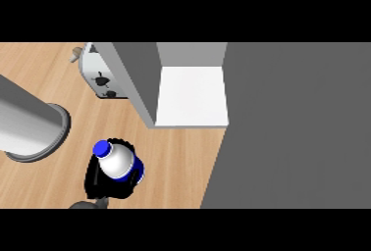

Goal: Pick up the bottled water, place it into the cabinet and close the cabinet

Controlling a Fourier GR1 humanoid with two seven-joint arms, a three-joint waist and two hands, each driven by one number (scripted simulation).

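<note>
The bottled water [116, 161], white with a blue cap and a blue label, stands tilted over the wooden counter [177, 166] at the lower left. My left hand [109, 184] is curled round its lower part, and the grey forearm enters at the view's lower edge. The cabinet [138, 81] stands up and to the right of the bottle, open, with its white shelf [192, 98] bare. A wide dark grey panel [297, 127], apparently the open door, fills the right side. The bottle is outside the cabinet, a short way below its front edge. My right hand does not show.
A tall grey cylinder [25, 122] with a rimmed base stands at the left, close to the bottle. A white toaster [98, 73] sits against the cabinet's left wall at the back. Bare wood lies between the bottle and the shelf.
</note>
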